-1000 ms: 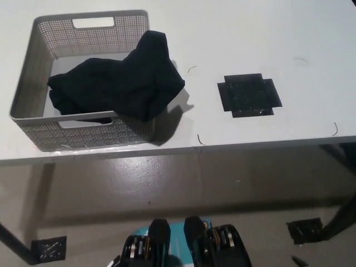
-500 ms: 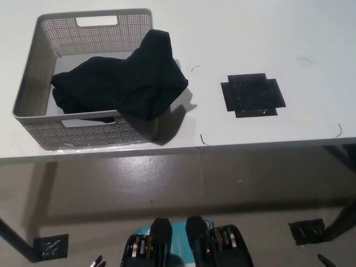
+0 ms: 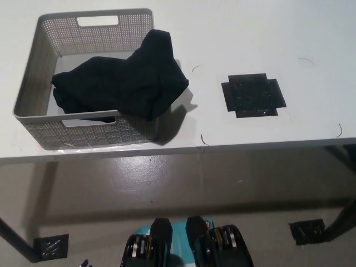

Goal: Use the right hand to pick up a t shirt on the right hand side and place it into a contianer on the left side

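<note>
The black t shirt (image 3: 125,80) lay heaped in the grey container (image 3: 33,67) on the white table (image 3: 250,33), one fold draped over the right wall, likely because it was dropped rather than tucked in. Neither robot hand showed in the head view, so their finger state could not be told, nor places given relative to them. A black tape cross (image 3: 253,95) marked the bare spot to the basket's right. The task looked finished.

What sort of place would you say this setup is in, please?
Probably a lab or test workspace: a plain white table with a black tape marker, a grey basket holding a black t-shirt, and a bare concrete-like floor.
</note>
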{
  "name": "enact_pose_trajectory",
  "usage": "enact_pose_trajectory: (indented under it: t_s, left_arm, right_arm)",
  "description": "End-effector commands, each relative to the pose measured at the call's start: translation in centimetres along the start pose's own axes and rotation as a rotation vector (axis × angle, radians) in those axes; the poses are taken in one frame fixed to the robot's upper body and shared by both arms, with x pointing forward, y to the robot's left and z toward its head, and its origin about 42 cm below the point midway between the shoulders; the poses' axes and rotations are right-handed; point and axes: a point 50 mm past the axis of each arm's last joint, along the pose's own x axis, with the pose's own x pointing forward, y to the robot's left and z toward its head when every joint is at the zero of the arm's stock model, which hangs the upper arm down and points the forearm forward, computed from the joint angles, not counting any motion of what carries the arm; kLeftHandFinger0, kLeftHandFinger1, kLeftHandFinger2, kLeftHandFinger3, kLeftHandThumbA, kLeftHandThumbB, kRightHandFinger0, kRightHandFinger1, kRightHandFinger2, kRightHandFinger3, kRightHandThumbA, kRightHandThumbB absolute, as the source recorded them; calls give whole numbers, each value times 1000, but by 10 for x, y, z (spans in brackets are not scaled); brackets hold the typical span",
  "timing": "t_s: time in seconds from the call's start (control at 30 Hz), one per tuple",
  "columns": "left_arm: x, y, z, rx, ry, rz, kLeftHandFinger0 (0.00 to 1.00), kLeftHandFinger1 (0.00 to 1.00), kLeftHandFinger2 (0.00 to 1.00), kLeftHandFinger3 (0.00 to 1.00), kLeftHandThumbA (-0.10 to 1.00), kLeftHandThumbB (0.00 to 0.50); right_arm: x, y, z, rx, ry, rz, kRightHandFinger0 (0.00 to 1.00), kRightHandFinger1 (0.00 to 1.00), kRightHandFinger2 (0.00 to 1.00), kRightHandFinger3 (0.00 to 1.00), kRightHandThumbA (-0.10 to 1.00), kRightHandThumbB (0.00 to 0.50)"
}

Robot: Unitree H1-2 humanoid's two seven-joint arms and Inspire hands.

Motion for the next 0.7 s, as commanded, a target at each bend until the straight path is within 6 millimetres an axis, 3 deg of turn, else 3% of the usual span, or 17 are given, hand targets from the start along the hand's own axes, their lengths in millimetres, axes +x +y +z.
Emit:
enact_pose_trajectory:
  t_s: [0.0,0.17,0.2,0.3,0.33,0.4,0.43,0.47,0.57,0.6,0.67]
  left_arm:
    - [-4,8,3,4,-32,25,1000,1000,1000,1000,1000,220]
    - [-9,6,1,-6,-22,23,1000,1000,1000,1000,1000,243]
    - [-11,7,0,-11,-15,20,1000,1000,1000,1000,1000,236]
    - [-18,5,-5,-2,5,13,1000,1000,1000,1000,1000,223]
    - [-24,6,-7,3,17,11,1000,1000,1000,1000,1000,219]
    - [-50,1,-15,14,69,-4,1000,1000,1000,1000,1000,207]
    - [-65,-1,-19,3,98,-19,1000,1000,1000,1000,1000,218]
    - [-71,-1,-20,3,109,-21,1000,1000,1000,1000,1000,209]
    - [-71,4,-23,22,115,6,1000,1000,1000,1000,1000,236]
    - [-70,2,-25,24,122,8,1000,1000,1000,1000,1000,238]
    - [-70,3,-31,60,136,20,1000,1000,1000,1000,1000,229]
  right_arm:
    - [-10,3,-7,-4,-36,-40,1000,1000,1000,1000,1000,420]
    - [-16,13,-16,127,36,-27,1000,1000,1000,1000,1000,366]
    - [-19,16,-15,175,46,-25,1000,1000,1000,1000,1000,296]
    - [-33,21,-14,226,69,-24,1000,1000,1000,1000,1000,254]
    - [-39,25,-15,231,82,-16,1000,1000,1000,1000,1000,248]
    - [-73,33,-17,275,138,-3,1000,1000,1000,1000,1000,233]
    - [-90,37,-17,267,162,2,1000,1000,1000,1000,1000,190]
    - [-97,39,-17,271,174,-3,1000,1000,1000,1000,1000,186]
    - [-97,41,-13,290,170,-15,1000,1000,1000,1000,1000,225]
    - [-95,37,-12,282,158,-17,1000,1000,1000,1000,1000,190]
    - [-86,34,-12,277,139,-13,1000,1000,1000,1000,1000,168]
